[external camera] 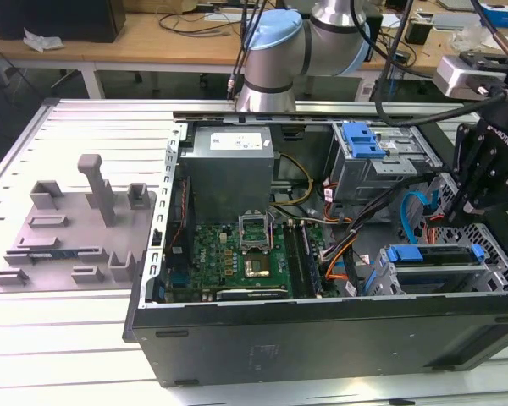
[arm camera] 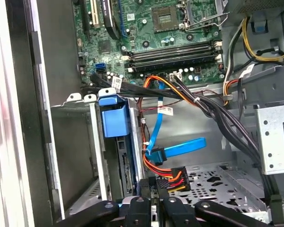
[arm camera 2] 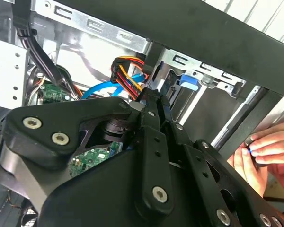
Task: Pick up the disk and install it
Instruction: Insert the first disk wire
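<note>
**One disk seated in the drive cage of an open tower PC**

Exterior view: an open computer case [external camera: 322,338] lies on its side on a slotted metal table [external camera: 68,355]. The disk [external camera: 432,254], framed by its bright blue carrier, sits in the drive cage at the corner of the case nearest the exterior view's right. The gripper [external camera: 459,213] hangs just above and beside that cage, apart from the disk. Further back, a second cage bears a smaller blue ribbed latch [external camera: 361,139]. The power supply [external camera: 229,178] carries a white printed label [external camera: 241,144]. The motherboard [external camera: 237,249] lies below it. A grey plastic tray with upright posts [external camera: 76,228] rests on the table, towards the exterior view's left.

First wrist view: the disk's blue carrier end [arm camera: 114,116] stands in the metal cage. The gripper [arm camera: 156,185] has its fingers drawn close together, most likely with something thin between them. Its tips are near an orange, red and yellow power lead [arm camera: 168,172] and a blue flat data cable [arm camera: 180,147]. Small white tags [arm camera: 164,110] are wrapped on the cables, their print too fine to read.

Second wrist view: a person's two hands hold a small dark object beyond the case.
</note>
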Robot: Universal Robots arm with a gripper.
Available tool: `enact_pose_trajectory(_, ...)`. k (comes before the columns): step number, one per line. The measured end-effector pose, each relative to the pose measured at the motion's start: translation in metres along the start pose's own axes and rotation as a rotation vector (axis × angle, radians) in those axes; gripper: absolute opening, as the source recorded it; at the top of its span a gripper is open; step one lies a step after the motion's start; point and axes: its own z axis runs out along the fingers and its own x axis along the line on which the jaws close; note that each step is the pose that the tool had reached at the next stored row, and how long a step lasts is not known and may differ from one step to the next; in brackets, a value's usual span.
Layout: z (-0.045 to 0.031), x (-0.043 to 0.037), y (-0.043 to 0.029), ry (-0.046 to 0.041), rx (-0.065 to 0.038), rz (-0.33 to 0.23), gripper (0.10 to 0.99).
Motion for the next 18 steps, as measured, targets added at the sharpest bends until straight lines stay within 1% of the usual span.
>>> enact_pose_trajectory(2,0.0,0.0008,-0.0001,-0.0064,0.0,-0.008,0.169)
enact_pose_trajectory(4,-0.0006,0.0021,-0.0002,-0.0162,0.0,-0.02,0.169)
enact_pose_trajectory(5,-0.0009,0.0041,-0.0004,-0.025,-0.001,-0.021,0.169)
enact_pose_trajectory(6,-0.0012,0.0072,-0.0008,-0.0373,-0.003,-0.022,0.169)
enact_pose_trajectory(7,-0.0013,0.0123,-0.0015,-0.0561,-0.005,-0.022,0.169)
enact_pose_trajectory(8,-0.0013,0.0155,-0.0019,-0.066,-0.006,-0.022,0.169)
enact_pose_trajectory(9,-0.0013,0.0199,-0.0025,-0.0796,-0.008,-0.023,0.169)
enact_pose_trajectory(12,-0.0009,0.0256,-0.0031,-0.0957,-0.01,-0.024,0.169)
enact_pose_trajectory(13,-0.0007,0.0271,-0.0033,-0.0992,-0.01,-0.024,0.169)
enact_pose_trajectory(14,-0.0006,0.0295,-0.0034,-0.1017,-0.01,-0.025,0.169)
enact_pose_trajectory(18,-0.0005,0.0325,-0.003,-0.1015,-0.01,-0.031,0.169)
